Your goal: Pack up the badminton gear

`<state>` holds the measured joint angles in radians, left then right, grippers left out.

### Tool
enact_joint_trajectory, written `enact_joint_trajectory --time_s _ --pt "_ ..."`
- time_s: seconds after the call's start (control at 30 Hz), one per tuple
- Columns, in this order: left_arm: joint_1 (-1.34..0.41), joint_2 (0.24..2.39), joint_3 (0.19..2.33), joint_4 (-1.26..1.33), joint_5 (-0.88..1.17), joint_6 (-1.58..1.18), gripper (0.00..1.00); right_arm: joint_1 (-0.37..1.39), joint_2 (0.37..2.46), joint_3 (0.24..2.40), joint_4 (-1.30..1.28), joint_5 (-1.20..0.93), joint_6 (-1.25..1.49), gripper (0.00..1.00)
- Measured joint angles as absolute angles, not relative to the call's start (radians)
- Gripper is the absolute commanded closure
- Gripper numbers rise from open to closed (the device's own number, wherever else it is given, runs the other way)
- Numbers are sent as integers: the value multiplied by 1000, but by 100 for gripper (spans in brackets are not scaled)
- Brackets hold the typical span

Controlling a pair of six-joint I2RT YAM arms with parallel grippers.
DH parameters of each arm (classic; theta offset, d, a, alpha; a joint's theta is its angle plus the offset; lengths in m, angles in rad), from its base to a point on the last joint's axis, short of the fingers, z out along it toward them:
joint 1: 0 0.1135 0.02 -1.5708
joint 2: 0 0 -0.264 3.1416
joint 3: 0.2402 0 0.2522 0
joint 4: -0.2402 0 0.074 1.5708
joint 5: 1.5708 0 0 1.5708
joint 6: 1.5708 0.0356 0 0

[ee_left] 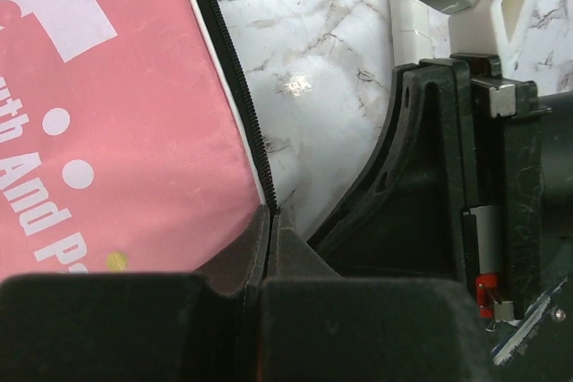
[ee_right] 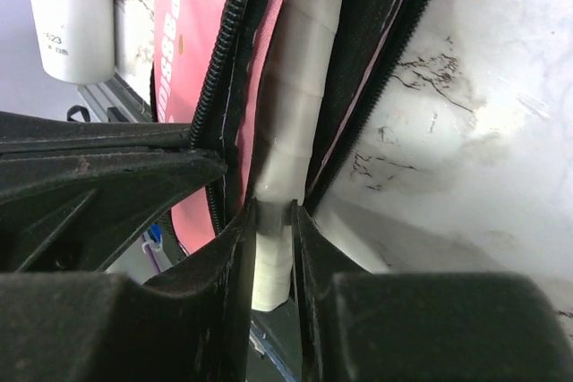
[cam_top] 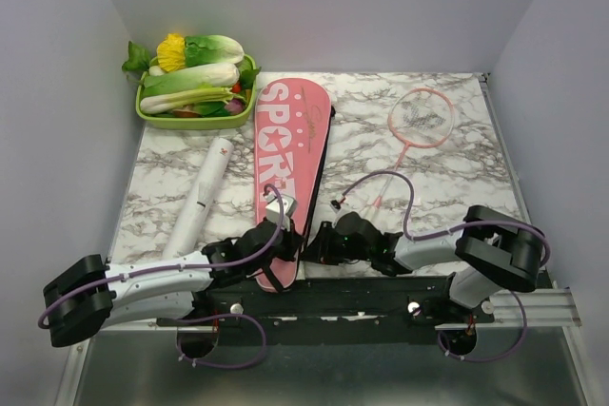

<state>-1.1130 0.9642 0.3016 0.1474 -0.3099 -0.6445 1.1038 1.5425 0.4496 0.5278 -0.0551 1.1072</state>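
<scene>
Bare marble table (cam_top: 360,128) lies between pink cover (cam_top: 290,140) and racket (cam_top: 422,119); white tube (cam_top: 202,199) blocks the cover's left.

Between my right pincer's (ee_right: 273,212) fingers I see only the white racket grip (ee_right: 300,87); the rest hides inside the pink cover (ee_right: 192,6). Left of the pincer, the white tube (ee_right: 70,15) runs off view.

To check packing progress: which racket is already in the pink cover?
The one whose white-taped handle shows in the cover's open zip, between the right end effector's fingers; the other racket lies bare on the table.
</scene>
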Motion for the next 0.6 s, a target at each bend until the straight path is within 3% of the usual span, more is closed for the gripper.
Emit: enact_joint_trajectory --time_s 0.23,0.6 --pt "-1113 915 300 139 -302 -645 100 1104 1634 447 677 -82 1114 72" --pt "-1113 892 288 138 -286 -648 100 1104 1864 407 1118 -161 1125 69"
